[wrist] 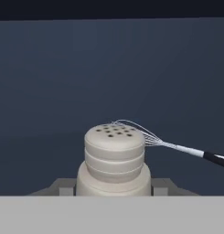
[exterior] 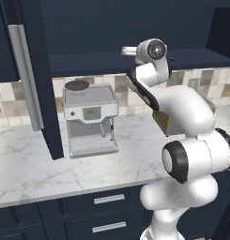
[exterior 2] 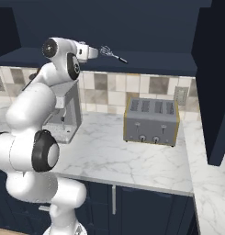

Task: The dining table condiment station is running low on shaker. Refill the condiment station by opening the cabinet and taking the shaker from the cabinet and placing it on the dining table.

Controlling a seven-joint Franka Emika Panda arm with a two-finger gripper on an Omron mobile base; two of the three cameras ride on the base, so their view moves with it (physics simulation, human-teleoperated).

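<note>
The shaker (wrist: 114, 157), a pale beige cylinder with a holed cap, stands upright on the shelf inside the open navy cabinet (exterior: 93, 28). My gripper (wrist: 113, 188) reaches into the cabinet, its two fingertips (wrist: 63, 187) pressed against either side of the shaker's base, shut on it. From the right base view the gripper (exterior 2: 94, 52) sits at shelf height above the worktop. The dining table is out of view.
A wire whisk (wrist: 170, 145) lies on the shelf just right of the shaker. Below are an espresso machine (exterior: 90, 119) and a toaster (exterior 2: 151, 120) on the marble worktop (exterior: 36, 164). Open cabinet doors (exterior: 27, 70) hang at both sides.
</note>
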